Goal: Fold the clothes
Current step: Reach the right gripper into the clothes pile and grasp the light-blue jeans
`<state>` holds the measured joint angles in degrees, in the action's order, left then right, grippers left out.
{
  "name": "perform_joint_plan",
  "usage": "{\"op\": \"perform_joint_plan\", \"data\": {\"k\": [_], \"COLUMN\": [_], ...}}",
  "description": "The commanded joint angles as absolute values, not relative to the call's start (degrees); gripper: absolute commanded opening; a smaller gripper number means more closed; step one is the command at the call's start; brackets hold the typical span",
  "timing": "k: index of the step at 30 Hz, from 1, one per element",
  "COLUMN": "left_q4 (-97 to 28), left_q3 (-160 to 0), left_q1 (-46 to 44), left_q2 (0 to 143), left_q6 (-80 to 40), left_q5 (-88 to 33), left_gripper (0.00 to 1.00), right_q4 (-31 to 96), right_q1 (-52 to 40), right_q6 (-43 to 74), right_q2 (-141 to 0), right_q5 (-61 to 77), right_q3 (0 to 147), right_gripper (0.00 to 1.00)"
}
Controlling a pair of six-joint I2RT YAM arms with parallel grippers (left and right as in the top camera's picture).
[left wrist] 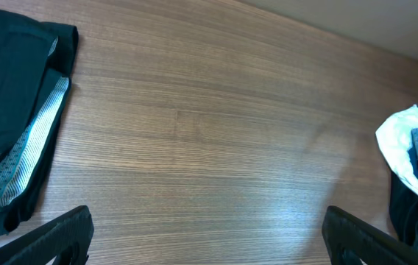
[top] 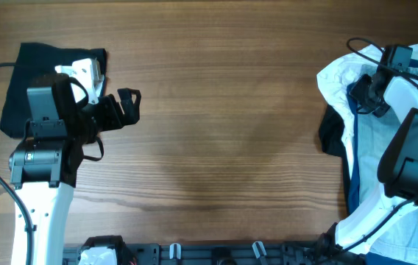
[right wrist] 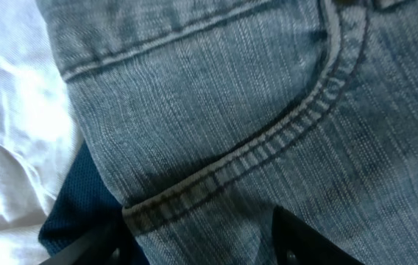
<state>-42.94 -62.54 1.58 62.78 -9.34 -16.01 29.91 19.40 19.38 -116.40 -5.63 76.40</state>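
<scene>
A pile of clothes (top: 371, 147) lies at the table's right edge, with white (top: 338, 73), navy (top: 352, 180) and black (top: 330, 136) pieces. My right gripper (top: 361, 90) is down on top of it. In the right wrist view the faded light-blue denim shorts (right wrist: 216, 96) fill the frame, and a stitched edge (right wrist: 216, 173) lies over navy fabric (right wrist: 76, 213) and white cloth (right wrist: 10, 110). The right fingers (right wrist: 202, 239) are apart, one each side of the denim edge. My left gripper (top: 128, 103) (left wrist: 205, 235) is open and empty above bare wood.
A folded black garment (top: 25, 73) (left wrist: 3, 110) with a striped lining (left wrist: 36, 140) lies at the far left, under the left arm. A wide stretch of wooden table (top: 224, 125) separates the arms. The clothes pile shows at the right of the left wrist view (left wrist: 404, 147).
</scene>
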Motion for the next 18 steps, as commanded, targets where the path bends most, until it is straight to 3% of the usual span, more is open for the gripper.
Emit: {"op": "perform_joint_plan", "data": {"k": [1, 7, 12, 14, 16, 18], "left_q4": [-42.9, -42.9, -42.7, -42.7, -42.7, -42.6], "left_q3": [-63.7, -63.7, -63.7, -63.7, -63.7, -63.7], "left_q1": [1.4, 1.4, 1.4, 1.4, 1.4, 1.4], "left_q2": [62.6, 62.6, 62.6, 62.6, 62.6, 62.6], "left_q6": [-9.7, -9.7, -9.7, -9.7, -9.7, -9.7], "left_q5": [-17.0, -17.6, -17.6, -17.6, -17.6, -17.6], "left_gripper": [1.00, 1.00, 1.00, 1.00, 1.00, 1.00], "right_q4": [29.6, 30.5, 28.7, 28.7, 28.2, 27.5], "right_q1": [19.4, 19.4, 19.1, 19.1, 19.2, 19.2], "right_q6": [19.2, 18.0, 12.1, 12.2, 12.2, 12.2], "right_q2": [-118.1, -117.6, -116.3, -115.9, -115.6, -115.5], "right_q5": [-4.7, -14.3, -10.7, -14.2, -17.7, -19.3], "right_q3": [77.3, 77.4, 77.4, 77.4, 77.4, 77.5], "right_gripper": [0.57, 0.51, 0.59, 0.58, 0.47, 0.45]}}
